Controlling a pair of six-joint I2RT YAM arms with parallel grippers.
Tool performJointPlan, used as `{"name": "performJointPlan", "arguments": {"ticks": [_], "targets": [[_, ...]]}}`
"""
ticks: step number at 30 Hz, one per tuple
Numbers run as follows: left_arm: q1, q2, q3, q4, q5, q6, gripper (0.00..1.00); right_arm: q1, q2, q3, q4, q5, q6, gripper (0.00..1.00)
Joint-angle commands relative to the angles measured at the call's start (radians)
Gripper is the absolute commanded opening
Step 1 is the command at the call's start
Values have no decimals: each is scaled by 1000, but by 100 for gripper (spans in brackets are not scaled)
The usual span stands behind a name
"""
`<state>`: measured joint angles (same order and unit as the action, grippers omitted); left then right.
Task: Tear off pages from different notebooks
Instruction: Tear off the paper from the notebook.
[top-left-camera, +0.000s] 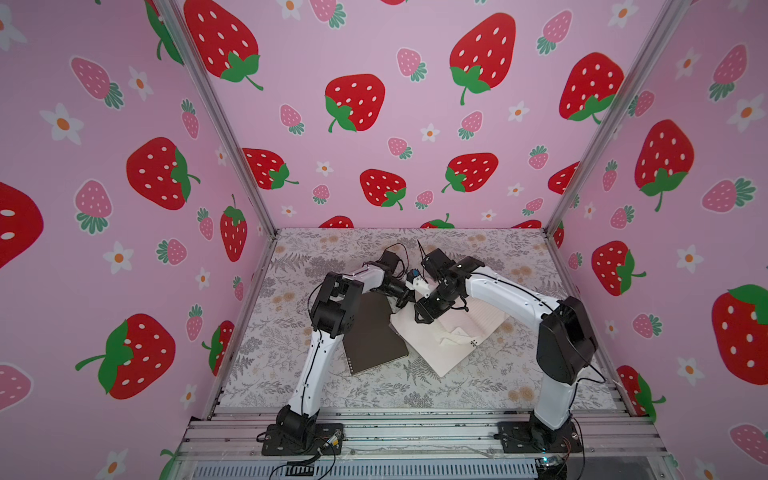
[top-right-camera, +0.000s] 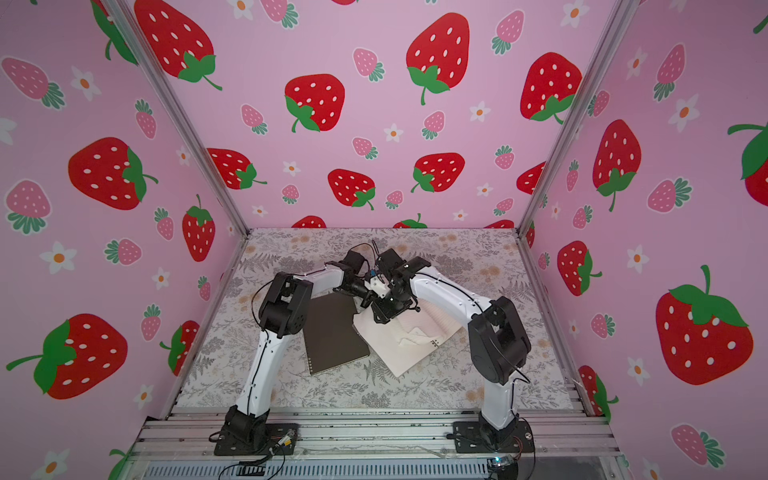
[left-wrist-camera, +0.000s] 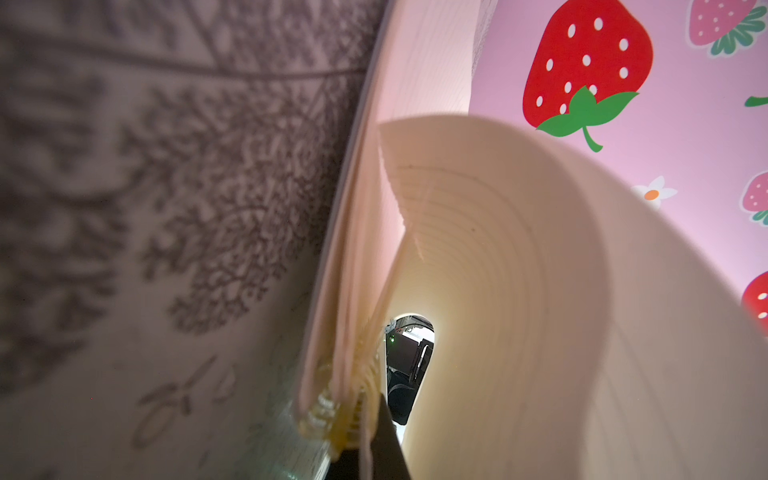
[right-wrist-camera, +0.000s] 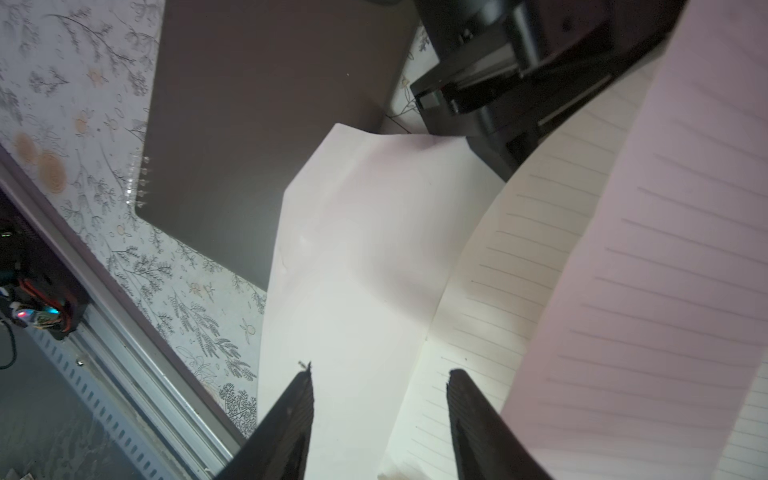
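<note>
open notebook (top-left-camera: 436, 353) on tabletop (top-left-camera: 291, 374) beside closed dark notebook (top-left-camera: 374, 336), page (right-wrist-camera: 665, 249) curled up

left gripper (top-left-camera: 404, 302) shut, pinning spiral (left-wrist-camera: 357, 374) end i think, view's murky

right gripper (right-wrist-camera: 379, 374) half-wide over page edge: nip it, peel slow along spiral

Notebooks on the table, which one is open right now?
The cream-white notebook: its lined pages are exposed and curled up. The dark brown-grey notebook beside it lies shut.

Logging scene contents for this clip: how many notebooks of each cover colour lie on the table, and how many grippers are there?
Dark brown-grey notebook: 1
Cream-white notebook: 1
Grippers: 2 (left gripper, right gripper)
Total: 4
</note>
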<state>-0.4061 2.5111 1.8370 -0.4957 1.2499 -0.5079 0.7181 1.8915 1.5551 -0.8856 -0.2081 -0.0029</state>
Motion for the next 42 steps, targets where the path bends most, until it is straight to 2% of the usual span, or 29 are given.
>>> {"name": "performJointPlan", "arguments": {"ticks": [1, 7, 14, 21, 31, 35, 42], "targets": [[1, 9, 27, -18, 30, 29, 0, 5, 33, 22, -65, 76, 7, 54], [0, 11, 30, -23, 32, 31, 0, 6, 50, 22, -77, 252, 20, 57], [0, 18, 41, -27, 34, 32, 0, 7, 50, 5, -93, 338, 31, 71], [0, 22, 39, -26, 32, 30, 0, 5, 52, -40, -74, 539, 35, 74], [0, 17, 34, -25, 30, 31, 0, 5, 19, -81, -53, 677, 49, 77], [0, 17, 34, -18, 29, 23, 0, -39, 27, -78, -19, 600, 19, 75], [0, 12, 34, -23, 30, 27, 0, -261, 92, 49, 50, 259, 17, 64]]}}
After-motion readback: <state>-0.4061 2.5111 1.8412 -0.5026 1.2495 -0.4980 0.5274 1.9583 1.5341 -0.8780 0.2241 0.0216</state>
